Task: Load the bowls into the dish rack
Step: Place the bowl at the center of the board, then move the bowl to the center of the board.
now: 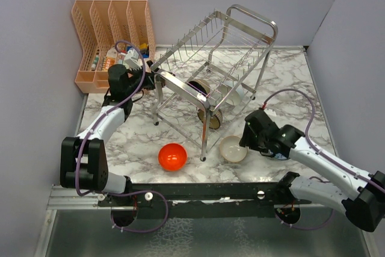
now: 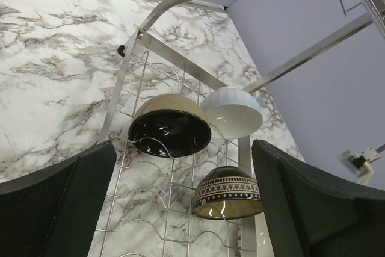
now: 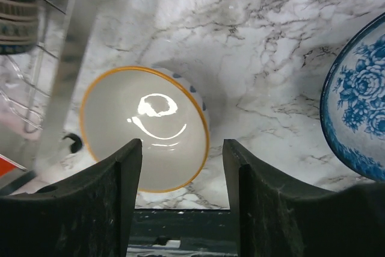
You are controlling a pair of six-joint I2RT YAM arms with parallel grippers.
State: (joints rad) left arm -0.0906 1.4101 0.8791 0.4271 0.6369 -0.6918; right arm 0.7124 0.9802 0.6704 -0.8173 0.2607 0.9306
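1. The large two-tier shiny steel wire dish rack (image 1: pixel 210 64) fills the middle of the top view, standing on the white marble-patterned bench (image 1: pixel 289 76).
2. At mid-frame in the left wrist view, three bowls rest on its wire tier: a glossy dark bowl with a tan outside (image 2: pixel 169 127), a plain white bowl (image 2: pixel 231 111) just beside it to the right, and a brown patterned bowl (image 2: pixel 228 194) below them.
3. The left end effector (image 2: pixel 183 144) is released, its dark fingers spread wide at the lower corners.
4. A glossy red-orange round bowl (image 1: pixel 172 156) lies on the bench at lower centre of the top view, outside the rack.
5. A cream-white bowl with an orange rim (image 3: pixel 144 127) sits upright on the bench, also outside the rack.
6. The right end effector (image 3: pixel 182 142) is released, jaws apart on either side of that bowl's lower-right rim.
7. A blue floral-patterned dish (image 3: pixel 361 106) shows at the right edge of the right wrist view.
8. A peach plastic slotted organiser (image 1: pixel 114 34) stands at the upper left of the top view.
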